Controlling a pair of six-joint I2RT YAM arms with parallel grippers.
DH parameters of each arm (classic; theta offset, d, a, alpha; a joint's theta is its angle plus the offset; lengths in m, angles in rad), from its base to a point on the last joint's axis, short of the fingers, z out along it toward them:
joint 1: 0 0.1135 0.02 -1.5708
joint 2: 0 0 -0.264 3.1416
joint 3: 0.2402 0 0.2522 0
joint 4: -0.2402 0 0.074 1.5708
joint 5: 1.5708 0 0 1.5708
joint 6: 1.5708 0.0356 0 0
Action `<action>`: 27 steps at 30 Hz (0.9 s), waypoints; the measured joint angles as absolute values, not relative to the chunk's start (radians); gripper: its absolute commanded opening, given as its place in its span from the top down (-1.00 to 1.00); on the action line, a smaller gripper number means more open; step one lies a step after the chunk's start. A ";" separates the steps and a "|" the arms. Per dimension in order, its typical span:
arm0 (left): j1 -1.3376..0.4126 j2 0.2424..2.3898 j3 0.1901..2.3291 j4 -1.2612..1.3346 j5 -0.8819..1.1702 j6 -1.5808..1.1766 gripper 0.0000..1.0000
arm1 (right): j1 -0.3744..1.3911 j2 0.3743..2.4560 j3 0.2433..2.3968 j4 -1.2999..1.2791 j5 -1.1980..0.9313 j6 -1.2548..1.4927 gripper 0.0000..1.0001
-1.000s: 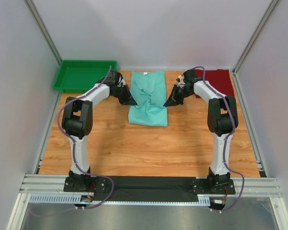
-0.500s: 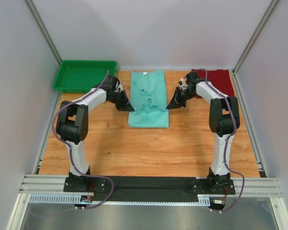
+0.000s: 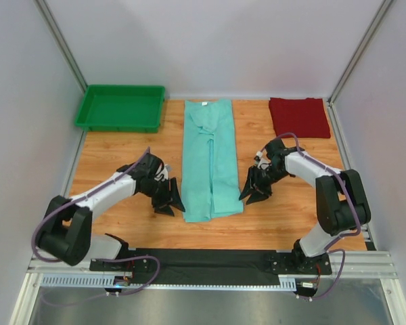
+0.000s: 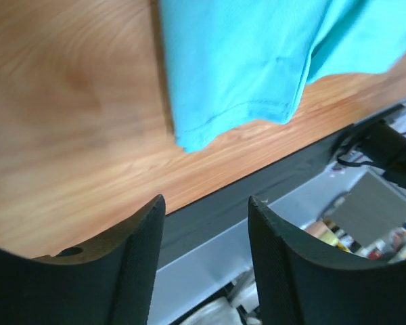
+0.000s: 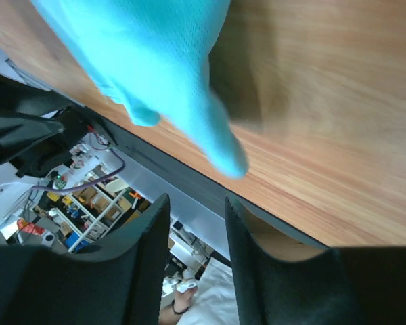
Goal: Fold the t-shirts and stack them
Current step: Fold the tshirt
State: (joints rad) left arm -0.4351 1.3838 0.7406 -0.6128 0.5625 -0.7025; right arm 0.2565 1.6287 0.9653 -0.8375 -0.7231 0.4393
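Note:
The mint green t-shirt lies stretched out as a long narrow strip down the middle of the table, its white neck label at the far end. The dark red t-shirt lies folded at the far right corner. My left gripper sits just left of the mint shirt's near hem, and my right gripper just right of it. In the left wrist view the gripper is open and empty, with the shirt's hem corner lying beyond it. In the right wrist view the gripper is open too, a shirt corner ahead of it.
A rigid bright green tray stands at the far left corner. Bare wooden table surrounds the shirt. The black strip and metal rail run along the near edge. Grey walls close in the sides.
Both grippers, shut beside the mint shirt at the far end, travelled toward the near edge. The shirt now lies longer and flatter. Both grippers have opened and let go.

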 measured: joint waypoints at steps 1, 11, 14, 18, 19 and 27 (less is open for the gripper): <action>-0.430 1.336 0.729 -0.651 0.533 -0.696 -0.21 | 0.254 1.625 0.963 -0.858 -0.709 0.432 0.16; -0.380 1.356 0.944 -0.701 0.444 -0.614 0.27 | 0.226 1.671 1.230 -0.874 -0.674 0.405 0.56; -0.368 1.542 1.024 -0.625 0.476 -0.589 0.40 | 0.239 1.778 1.283 -0.819 -0.725 0.423 0.99; -0.338 1.725 1.097 -0.552 0.511 -0.557 0.46 | 0.268 1.908 1.307 -0.758 -0.761 0.443 0.99; -0.328 1.752 1.102 -0.534 0.514 -0.551 0.48 | 0.274 1.927 1.306 -0.748 -0.768 0.449 0.99; -0.297 1.924 1.125 -0.450 0.590 -0.513 0.53 | 0.279 1.994 1.206 -0.638 -0.795 0.437 0.99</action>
